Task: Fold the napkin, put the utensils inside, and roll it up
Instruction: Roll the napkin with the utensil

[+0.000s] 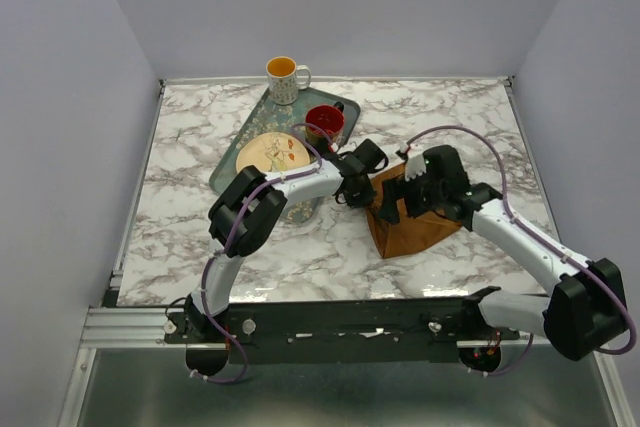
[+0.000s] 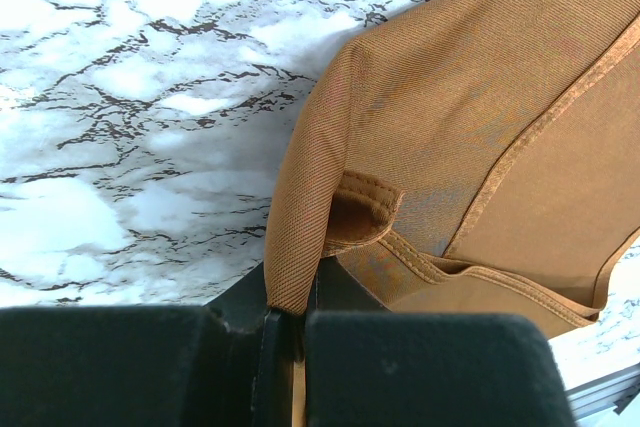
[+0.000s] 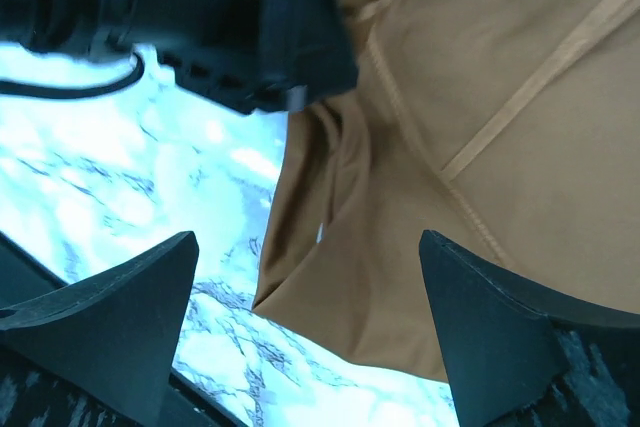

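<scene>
Rust-brown napkin (image 1: 412, 234) lies rumpled, folded over itself on the table (image 1: 190, 157); one edge raised.

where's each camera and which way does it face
Top external: above and behind the robot, looking down at the marble table; left arm and right arm show.
Left wrist: on the left gripper, looking along its shut jaws at the pinched rust-brown cloth napkin.
Right wrist: on the right gripper, looking down between its open jaws at napkin and table.
Shared: all show the napkin.

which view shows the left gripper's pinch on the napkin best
Left wrist: the left gripper is shut on a napkin fold at the frame bottom. Top view: the pinch is too small and crowded to read. Right wrist: only the gripper's dark body above draped cloth.
</scene>
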